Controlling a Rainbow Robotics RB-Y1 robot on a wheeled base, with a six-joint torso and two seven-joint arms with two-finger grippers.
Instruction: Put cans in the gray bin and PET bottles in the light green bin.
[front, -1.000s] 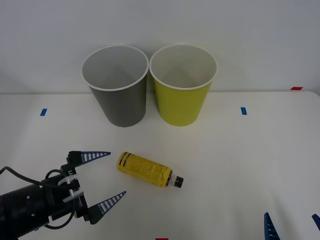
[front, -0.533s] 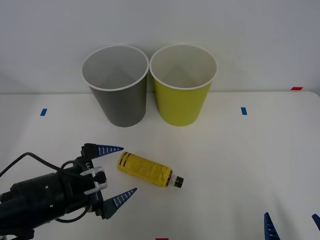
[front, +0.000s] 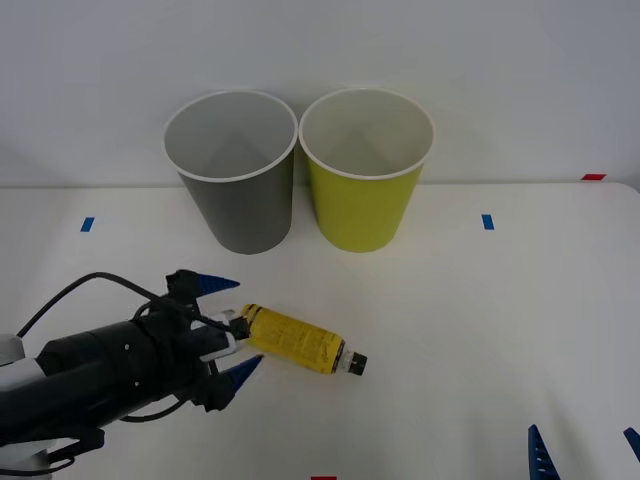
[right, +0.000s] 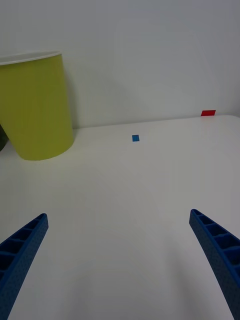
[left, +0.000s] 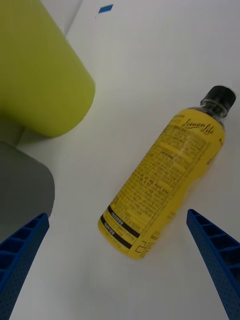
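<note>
A small PET bottle (front: 295, 340) with a yellow label and black cap lies on its side on the white table, cap toward the right. My left gripper (front: 248, 321) is open, its blue fingers on either side of the bottle's base end, not closed on it. In the left wrist view the bottle (left: 165, 185) lies between the spread fingers of that gripper (left: 117, 215). The gray bin (front: 240, 215) and the light green bin (front: 362, 205) stand upright side by side at the back. My right gripper (front: 585, 455) rests open low at the right, also open in its wrist view (right: 118, 215).
Blue tape marks (front: 87, 224) (front: 487, 221) lie on the table left and right of the bins, and a red mark (front: 593, 176) sits at the far right edge. A white wall rises behind the bins. The light green bin (right: 35, 105) stands far ahead of the right gripper.
My left gripper has moved right and forward to the bottle, and its fingers now flank the bottle's base. Bottle, bins and right arm have not moved.
</note>
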